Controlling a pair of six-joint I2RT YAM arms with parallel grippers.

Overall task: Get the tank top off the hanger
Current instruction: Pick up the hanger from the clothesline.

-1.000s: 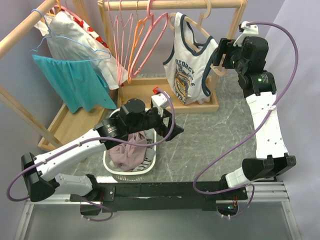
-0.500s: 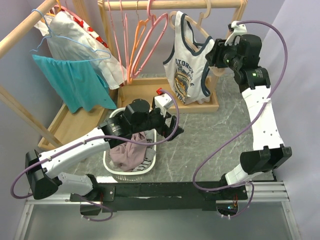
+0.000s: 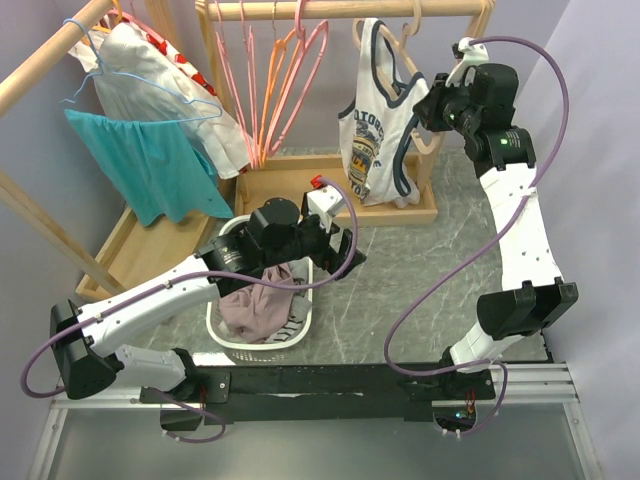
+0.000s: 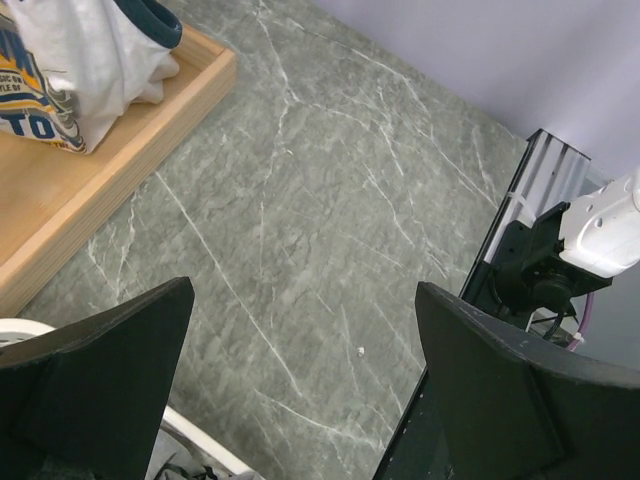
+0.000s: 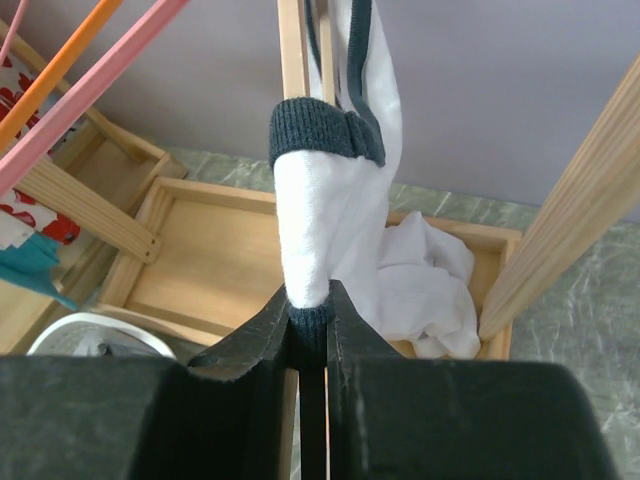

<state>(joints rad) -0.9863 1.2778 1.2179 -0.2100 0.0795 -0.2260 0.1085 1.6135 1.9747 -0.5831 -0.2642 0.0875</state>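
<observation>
**Item:** tank top (image 3: pixel 378 140), white with dark trim. It is hanging from the hanger (image 3: pixel 412 20) directly under the rail (image 3: pixel 300 10), so it is not yet removed.

**Right gripper** (image 5: pixel 308 305): it is pinching the garment's dark ribbed edge just below the rail, its jaws nearly together on the cloth.

**Left gripper** (image 4: pixel 303 330): it is gaping wide and carrying nothing, hovering over the table (image 4: pixel 330 200) well below the rail.

**Status:** the grasp is looking made. Slipping the straps off the hanger is what is remaining.

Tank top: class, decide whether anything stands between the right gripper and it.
Nothing visible does. The right gripper is closed directly on the tank top, pinching its navy-trimmed edge between the jaws in the right wrist view.
</observation>
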